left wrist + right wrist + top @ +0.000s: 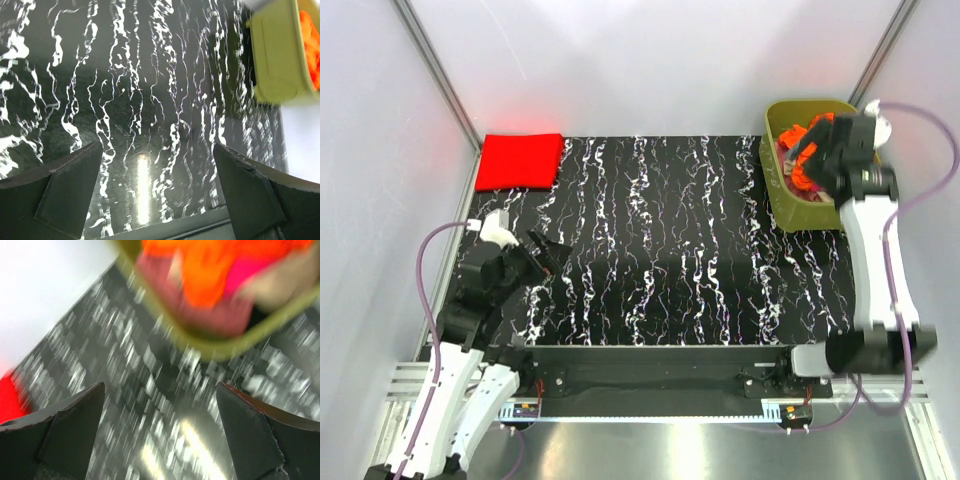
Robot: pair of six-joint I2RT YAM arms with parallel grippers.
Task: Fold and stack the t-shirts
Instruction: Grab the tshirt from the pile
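A red t-shirt (520, 160) lies folded flat at the far left corner of the mat; a sliver of this red t-shirt (9, 397) shows at the left edge of the right wrist view. An orange t-shirt (807, 140) is bunched in the olive-green tub (776, 190) at the far right. The blurred right wrist view shows the orange t-shirt (210, 270) on top of pink (250, 277) and beige (280, 287) cloth. My right gripper (802, 155) hangs open over the tub, holding nothing. My left gripper (546, 250) stands open and holds nothing, over the mat's left side.
The black mat with white streaks (660, 250) covers the table. White walls close in the left, back and right sides. In the left wrist view the tub (280, 60) sits far ahead to the right. The tub's rim (200, 342) curves across the right wrist view.
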